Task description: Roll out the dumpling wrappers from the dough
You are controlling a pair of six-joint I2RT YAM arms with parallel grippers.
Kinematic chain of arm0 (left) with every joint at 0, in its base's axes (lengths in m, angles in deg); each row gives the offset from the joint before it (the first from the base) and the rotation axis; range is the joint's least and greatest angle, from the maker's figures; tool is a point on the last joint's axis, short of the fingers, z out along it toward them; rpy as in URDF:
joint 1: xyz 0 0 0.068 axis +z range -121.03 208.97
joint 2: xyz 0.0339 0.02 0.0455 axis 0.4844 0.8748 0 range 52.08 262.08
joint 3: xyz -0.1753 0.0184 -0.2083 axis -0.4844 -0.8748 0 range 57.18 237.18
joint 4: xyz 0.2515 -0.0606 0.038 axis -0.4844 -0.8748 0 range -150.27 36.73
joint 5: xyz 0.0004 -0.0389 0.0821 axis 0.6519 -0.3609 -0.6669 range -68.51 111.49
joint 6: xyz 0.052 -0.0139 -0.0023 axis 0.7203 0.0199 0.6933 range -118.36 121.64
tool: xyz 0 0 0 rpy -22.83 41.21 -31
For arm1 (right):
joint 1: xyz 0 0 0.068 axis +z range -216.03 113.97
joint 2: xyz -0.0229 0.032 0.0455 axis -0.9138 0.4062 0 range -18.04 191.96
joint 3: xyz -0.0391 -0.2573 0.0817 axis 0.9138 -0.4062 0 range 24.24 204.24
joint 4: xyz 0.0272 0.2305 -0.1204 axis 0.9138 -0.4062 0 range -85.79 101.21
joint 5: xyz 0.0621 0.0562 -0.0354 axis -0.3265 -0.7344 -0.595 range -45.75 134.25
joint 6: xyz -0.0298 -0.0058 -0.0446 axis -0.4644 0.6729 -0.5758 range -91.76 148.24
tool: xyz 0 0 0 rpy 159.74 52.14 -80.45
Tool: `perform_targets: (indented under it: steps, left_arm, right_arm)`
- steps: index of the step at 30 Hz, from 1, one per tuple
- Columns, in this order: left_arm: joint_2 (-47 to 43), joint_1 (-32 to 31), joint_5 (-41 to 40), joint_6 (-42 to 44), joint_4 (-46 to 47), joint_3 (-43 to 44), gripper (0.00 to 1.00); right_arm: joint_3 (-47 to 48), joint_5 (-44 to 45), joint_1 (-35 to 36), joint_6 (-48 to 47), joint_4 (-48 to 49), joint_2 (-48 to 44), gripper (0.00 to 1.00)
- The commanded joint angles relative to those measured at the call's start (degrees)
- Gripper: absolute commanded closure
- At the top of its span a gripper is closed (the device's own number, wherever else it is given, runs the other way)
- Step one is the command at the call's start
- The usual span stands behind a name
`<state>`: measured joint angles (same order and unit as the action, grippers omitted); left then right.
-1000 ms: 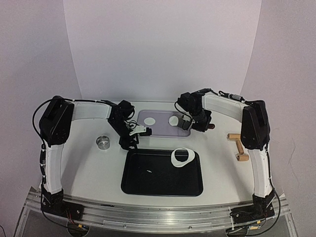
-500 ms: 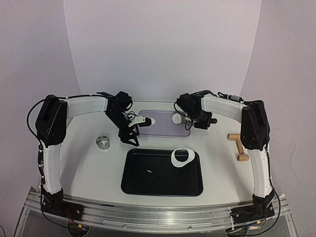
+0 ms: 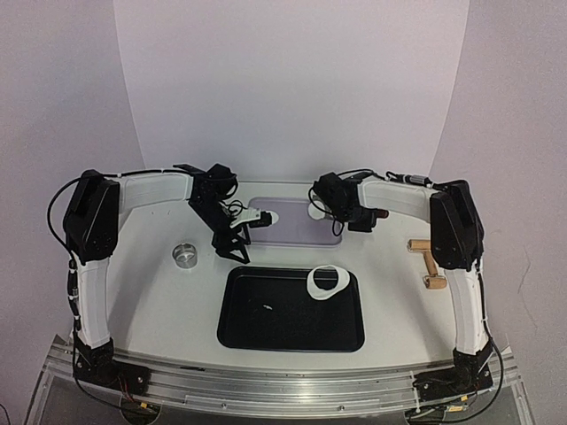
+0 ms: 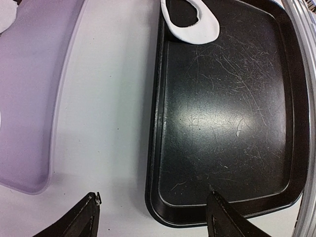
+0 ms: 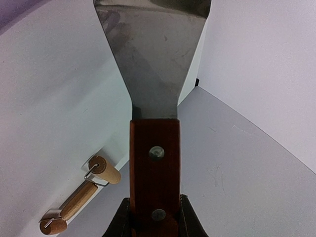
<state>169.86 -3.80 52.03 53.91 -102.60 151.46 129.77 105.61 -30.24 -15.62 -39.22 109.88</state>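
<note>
Two white dumpling wrappers show on the purple mat (image 3: 292, 226): the left one (image 3: 268, 215) by my left arm and the right one (image 3: 316, 211) at the spatula's tip. I cannot tell whether the right one rests on the blade. My right gripper (image 3: 357, 217) is shut on the spatula's wooden handle (image 5: 154, 163); the steel blade (image 5: 153, 54) points away from it. My left gripper (image 4: 155, 219) is open and empty above the tray's corner, at the mat's front left in the top view (image 3: 232, 246). A wrapper's edge (image 4: 6, 15) shows top left in the left wrist view.
A black tray (image 3: 266, 328) lies in front of the mat and holds a white dough ring with a hole (image 3: 326, 282), also in the left wrist view (image 4: 195, 24). A small steel ring (image 3: 186, 255) stands at left. A wooden rolling pin (image 3: 427, 263) lies at right, also in the right wrist view (image 5: 79, 200).
My left arm has moved up a little, its gripper now by the mat's left end. My right gripper has moved slightly back with the spatula; the right wrapper shifted slightly back.
</note>
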Motion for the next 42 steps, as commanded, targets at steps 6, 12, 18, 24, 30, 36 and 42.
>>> perform_targets:
  steps: [6,12,18,24,30,36,42]
  left_arm:
    - [-3.6,0.7,2.4,0.9,-1.4,1.1,0.27]
    - [-3.5,0.9,2.9,1.3,-1.8,1.1,0.27]
    - [-3.0,0.9,4.1,1.5,-2.5,1.9,0.27]
    - [-3.3,0.9,4.3,1.8,-3.6,2.5,0.27]
    - [-3.9,1.2,4.4,2.5,-4.2,2.1,0.27]
    - [-4.0,1.4,4.9,2.8,-4.4,2.3,0.27]
    - [-3.9,1.4,5.2,2.9,-4.6,2.5,0.27]
  right_arm:
    - [-3.5,-2.7,1.6,-3.2,-1.2,-5.2,1.00]
    - [-8.2,-4.8,2.6,-3.1,0.1,-10.1,1.00]
    - [-11.8,-2.8,3.4,-8.5,5.6,-10.6,1.00]
    - [-12.5,3.1,3.2,-14.4,12.8,-7.3,1.00]
    - [-16.4,6.3,3.1,-21.6,19.4,-6.9,1.00]
    - [-25.4,8.5,2.6,-35.6,38.7,-9.8,1.00]
    - [-23.7,8.8,1.1,-36.0,39.0,-9.4,1.00]
